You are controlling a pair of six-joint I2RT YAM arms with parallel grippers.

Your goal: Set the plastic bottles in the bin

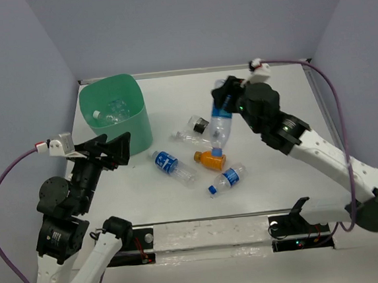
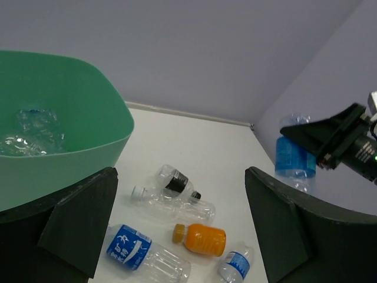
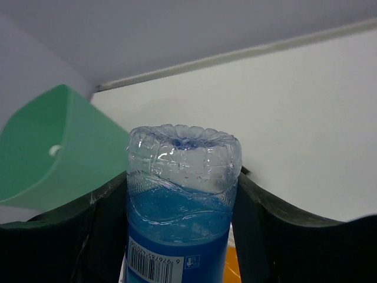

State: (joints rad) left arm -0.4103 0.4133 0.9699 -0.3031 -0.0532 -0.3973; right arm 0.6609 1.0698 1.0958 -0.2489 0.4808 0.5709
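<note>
Left gripper: jaws spread wide with nothing between them, hanging just in front of the bin.
Bin: stands upright at the far left corner of the table, beside the left gripper.
Bottles in bin: clear ones lie at the bottom, one showing a white cap; their number cannot be told.
Large blue-label bottle: lies flat on the table, right of the bin.
Black-label bottle: lies flat, farther back, touching a plain clear bottle.
Orange bottle: lies on its side near the middle of the table.
Small blue-label bottle: lies flat, nearest the front edge.
Held bottle: blue-labelled, tilted, cap end down above the orange bottle.
Right gripper: fingers pressed against both sides of the held bottle near its base.
</note>
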